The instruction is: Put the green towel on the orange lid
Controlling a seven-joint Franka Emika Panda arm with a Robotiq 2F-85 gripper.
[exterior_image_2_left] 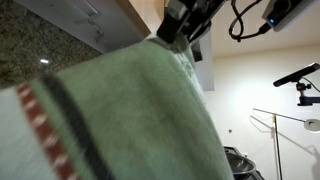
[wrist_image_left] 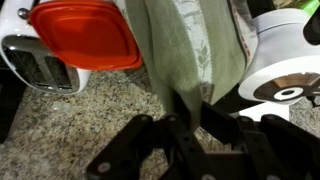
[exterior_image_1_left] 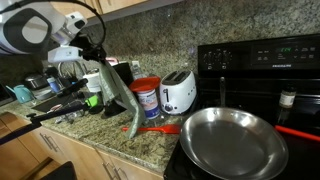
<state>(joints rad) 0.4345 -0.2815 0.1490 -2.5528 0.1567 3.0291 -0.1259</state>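
My gripper is shut on the green towel, which hangs from it above the granite counter. In an exterior view the towel fills most of the picture, with a red and dark stripe at its edge. In the wrist view the towel hangs between the dark fingers. The orange lid sits on a can, just beside the hanging towel.
A white toaster stands next to the can. A metal pan sits on the black stove. An orange utensil lies on the counter. Clutter and a white appliance crowd one side.
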